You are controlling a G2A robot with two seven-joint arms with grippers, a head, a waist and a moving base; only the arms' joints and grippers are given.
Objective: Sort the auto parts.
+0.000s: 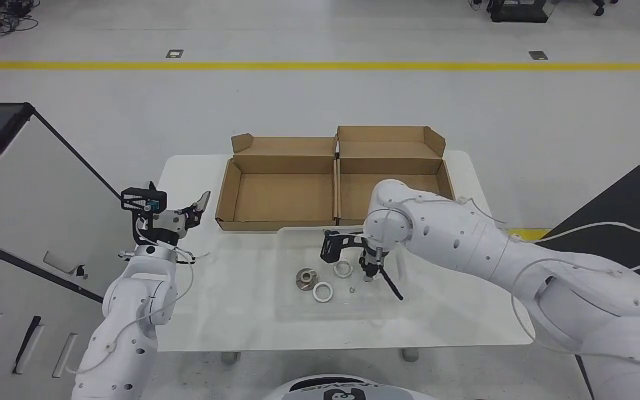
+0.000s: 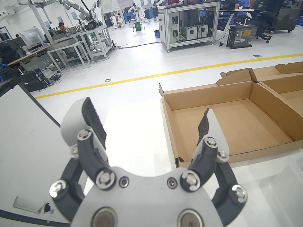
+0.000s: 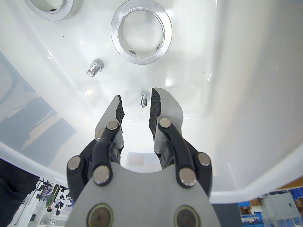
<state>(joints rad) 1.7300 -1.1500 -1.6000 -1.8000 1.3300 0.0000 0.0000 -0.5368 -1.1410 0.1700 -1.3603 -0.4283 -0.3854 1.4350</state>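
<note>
Right tool (image 3: 137, 95) is low inside the clear tray (image 3: 248, 100), jaws spread and holding nothing. A small bolt (image 3: 144, 99) lies flat on the tray floor between the pads, closer to one of them; can't tell if it touches. A second bolt (image 3: 94, 68) lies near it on the tray floor, apart from it. A metal ring (image 3: 139, 56) sits flat further along the tray floor, and a second ring (image 3: 52, 16) lies beside it, not touching. The grey flanged part (image 1: 305, 278) is also in the tray, next to the rings, toward the tray's left end. The left tool (image 2: 146, 106) has its jaws wide apart with nothing between them and is held up well off the tray's left end, over the tabletop (image 1: 220, 300). Two open cardboard boxes (image 1: 277, 195) sit side by side just past the tray's far edge.
</note>
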